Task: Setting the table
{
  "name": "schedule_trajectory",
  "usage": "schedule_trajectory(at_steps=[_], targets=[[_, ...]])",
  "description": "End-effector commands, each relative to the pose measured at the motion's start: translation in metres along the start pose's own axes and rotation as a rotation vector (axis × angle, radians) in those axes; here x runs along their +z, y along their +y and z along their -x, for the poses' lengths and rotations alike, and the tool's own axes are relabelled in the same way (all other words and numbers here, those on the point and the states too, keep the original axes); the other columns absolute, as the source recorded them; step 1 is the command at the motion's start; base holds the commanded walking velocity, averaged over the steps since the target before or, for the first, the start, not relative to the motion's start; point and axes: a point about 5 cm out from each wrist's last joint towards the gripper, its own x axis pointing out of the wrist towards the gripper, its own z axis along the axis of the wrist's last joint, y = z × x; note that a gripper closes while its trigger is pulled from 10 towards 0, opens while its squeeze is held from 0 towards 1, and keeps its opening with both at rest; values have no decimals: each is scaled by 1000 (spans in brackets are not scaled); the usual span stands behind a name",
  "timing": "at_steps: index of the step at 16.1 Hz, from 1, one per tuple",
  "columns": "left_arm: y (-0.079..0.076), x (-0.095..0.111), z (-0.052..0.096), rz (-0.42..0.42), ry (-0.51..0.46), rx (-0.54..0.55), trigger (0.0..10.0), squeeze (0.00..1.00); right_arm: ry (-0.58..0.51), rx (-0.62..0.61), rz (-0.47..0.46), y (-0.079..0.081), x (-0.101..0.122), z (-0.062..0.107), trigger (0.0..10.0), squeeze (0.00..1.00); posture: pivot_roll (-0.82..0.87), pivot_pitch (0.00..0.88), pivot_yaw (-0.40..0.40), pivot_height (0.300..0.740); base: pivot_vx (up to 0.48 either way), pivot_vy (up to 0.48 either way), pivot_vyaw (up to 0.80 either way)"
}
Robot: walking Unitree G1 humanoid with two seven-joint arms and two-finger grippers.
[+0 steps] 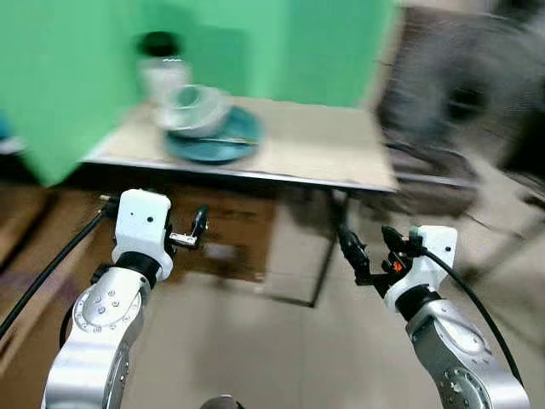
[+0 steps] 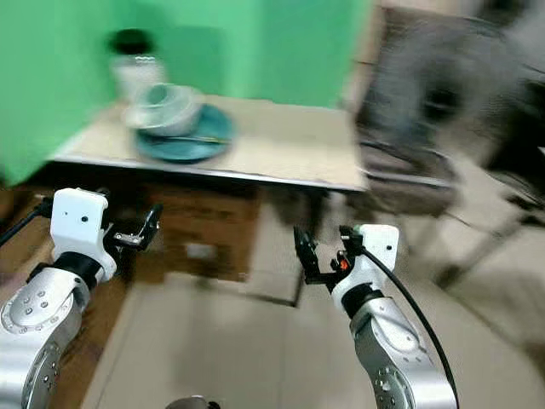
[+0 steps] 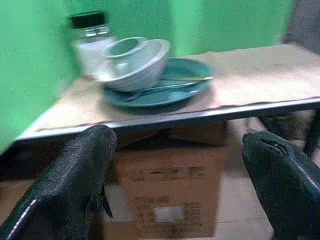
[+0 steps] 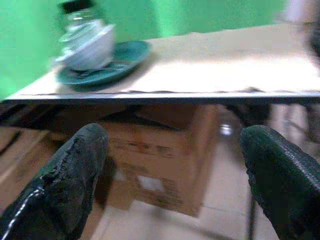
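Teal plate [image 3: 186, 84] on table [image 1: 324, 145] near green wall [image 1: 77, 60], white bowl [image 3: 136, 67] on it holding a smaller bowl [image 3: 123, 47], utensils [image 3: 170, 85] alongside, jar [image 3: 89, 42] behind, cardboard box [image 3: 170, 192] underneath, left gripper [image 1: 189, 232] and right gripper [image 1: 370, 251] spread wide, empty, short of table.

Ahead of my pincers stands a flat tan table [image 1: 324, 141]. On it sit a round teal plate [image 1: 228, 141] and a black-lidded glass jar [image 1: 162, 70].

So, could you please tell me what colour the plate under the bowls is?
The plate is dark teal, clearest in the left wrist view.
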Motion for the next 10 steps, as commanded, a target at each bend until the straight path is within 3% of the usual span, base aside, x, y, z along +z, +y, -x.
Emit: schedule_trajectory(at_steps=[1,6,10], targets=[[2,4,-1,-10,-17,-4,10000,0,0,-2,-10,-1,0,-1,10000,0,97,0,-48,740,349,0,800],[2,4,0,-15,-20,-5,10000,0,17,14,-54,0,-2,-5,10000,0,109,0,-61,740,349,0,800],[4,5,2,-21,-21,-7,10000,0,9,16,-77,0,-2,-6,10000,0,115,0,-63,740,349,0,113]])
